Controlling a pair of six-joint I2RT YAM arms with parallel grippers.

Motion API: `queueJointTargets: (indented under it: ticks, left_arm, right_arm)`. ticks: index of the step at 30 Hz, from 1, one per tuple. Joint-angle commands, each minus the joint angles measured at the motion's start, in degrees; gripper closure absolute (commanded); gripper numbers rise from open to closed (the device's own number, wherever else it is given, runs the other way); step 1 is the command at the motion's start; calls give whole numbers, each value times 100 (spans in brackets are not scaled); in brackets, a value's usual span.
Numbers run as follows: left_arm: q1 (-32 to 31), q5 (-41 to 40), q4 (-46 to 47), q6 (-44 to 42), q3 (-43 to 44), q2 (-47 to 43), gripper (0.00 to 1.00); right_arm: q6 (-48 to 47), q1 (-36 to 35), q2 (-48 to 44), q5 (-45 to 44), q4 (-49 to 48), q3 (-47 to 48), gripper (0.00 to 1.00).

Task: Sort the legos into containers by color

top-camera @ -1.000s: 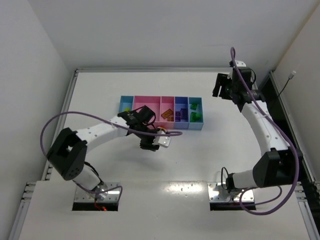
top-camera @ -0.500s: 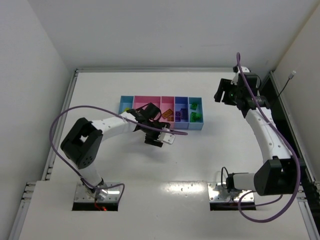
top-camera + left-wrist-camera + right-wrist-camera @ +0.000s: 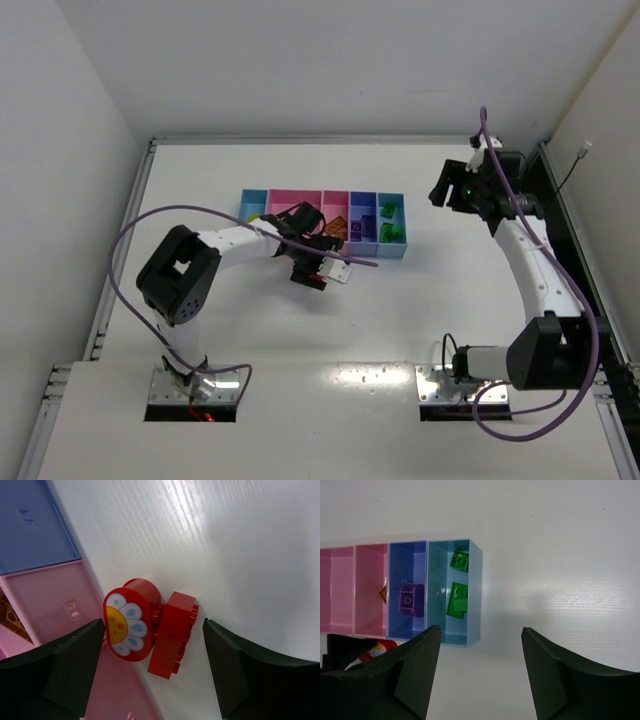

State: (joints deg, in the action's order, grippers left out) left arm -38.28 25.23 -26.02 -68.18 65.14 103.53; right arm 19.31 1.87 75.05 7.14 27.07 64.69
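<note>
Overhead, the left gripper point(image 3: 318, 270) hangs low over the table point(image 3: 400, 330), just in front of the row of bins point(image 3: 322, 192), near its middle. The right gripper point(image 3: 445, 188) is raised well to the right of the row, touching nothing. The bins hold a yellow-green brick point(image 3: 255, 215) at the left end and an orange brick point(image 3: 335, 228) in a pink section. Further right are a purple piece point(image 3: 360, 232) and green bricks point(image 3: 388, 232). Bare table lies on every side of the row but the front.

Left wrist view: the fingers are spread wide, with a clear gap only on the right of what lies between them. A red flower piece point(image 3: 131, 625) and a red brick point(image 3: 172, 632), touching each other, rest on the table just beside the edge of a pink bin point(image 3: 55, 605). Contact with that edge cannot be told. The right finger does not touch them.

Right wrist view: the fingers stand apart and hold nothing, above the table to the right of the row. The light-blue end bin point(image 3: 475, 590) contains the two green bricks. The blue-violet bin point(image 3: 395, 580) beside it holds the purple piece. Open table extends to the right of the row.
</note>
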Motion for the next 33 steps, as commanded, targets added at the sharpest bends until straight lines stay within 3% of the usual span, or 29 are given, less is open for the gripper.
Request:
queueJointTargets:
  ticks: [1, 18, 25, 26, 30, 33]
  left_arm:
    - [163, 52, 167, -266, 262, 123, 14]
    - [163, 69, -96, -573, 367, 309, 13]
    - [163, 307, -439, -451, 69, 142, 27]
    - [111, 307, -491, -450, -27, 63, 34]
    - [58, 430, -492, -337, -493, -455, 44]
    - [58, 631, -492, -99, -687, -1017, 45]
  right_arm:
    - [29, 86, -43, 236, -149, -61, 32]
    - [82, 244, 116, 499, -202, -176, 32]
    - [82, 297, 116, 561, -202, -176, 32]
    - [82, 297, 116, 561, -202, -176, 32]
    - [82, 297, 116, 613, -255, -228, 32]
    - [82, 297, 116, 614, -255, -281, 32]
